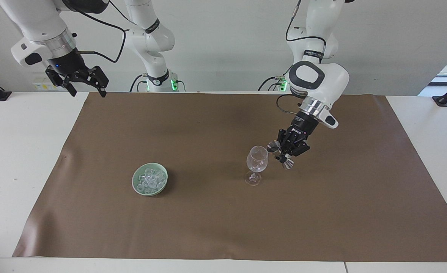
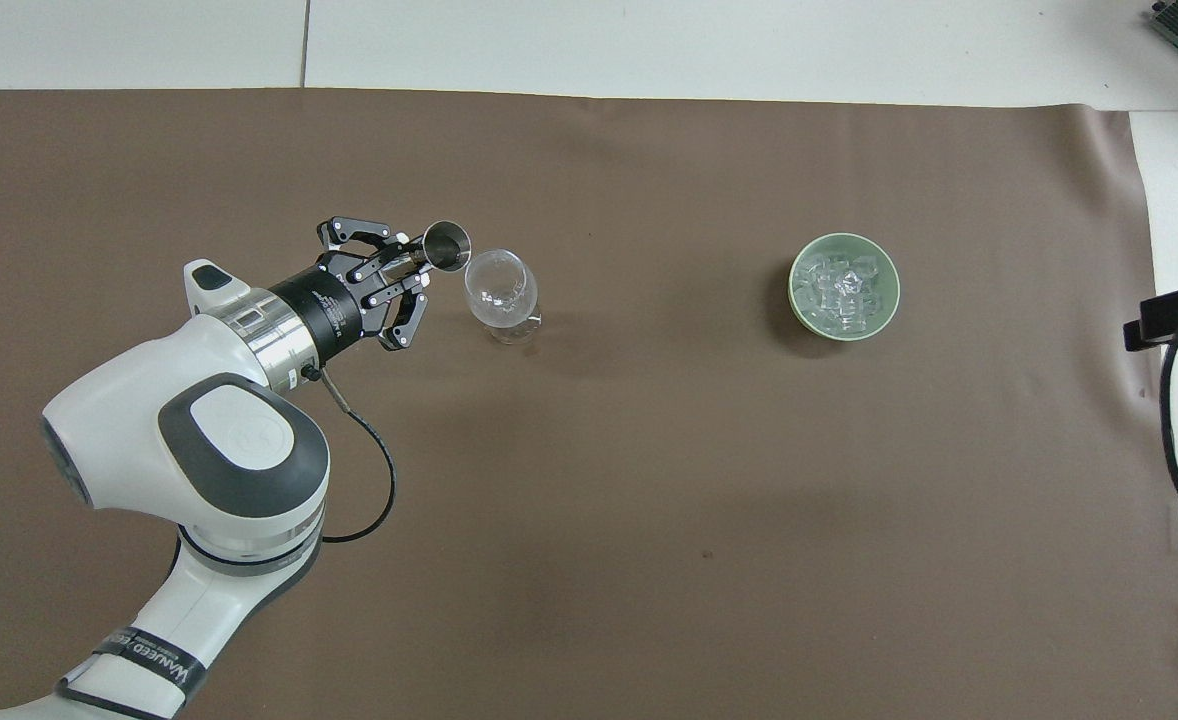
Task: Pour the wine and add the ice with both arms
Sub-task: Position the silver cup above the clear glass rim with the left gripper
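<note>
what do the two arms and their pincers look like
Both arms are white, rounded and jointed, each with a silver ring at the wrist. The left arm has a dark grey oval pad on its elbow joint, a black band with white lettering lower down, and a black cable looping from the wrist. The left pincer and right pincer are black, with two fingers on linked bars. Black cables run along the right arm.
</note>
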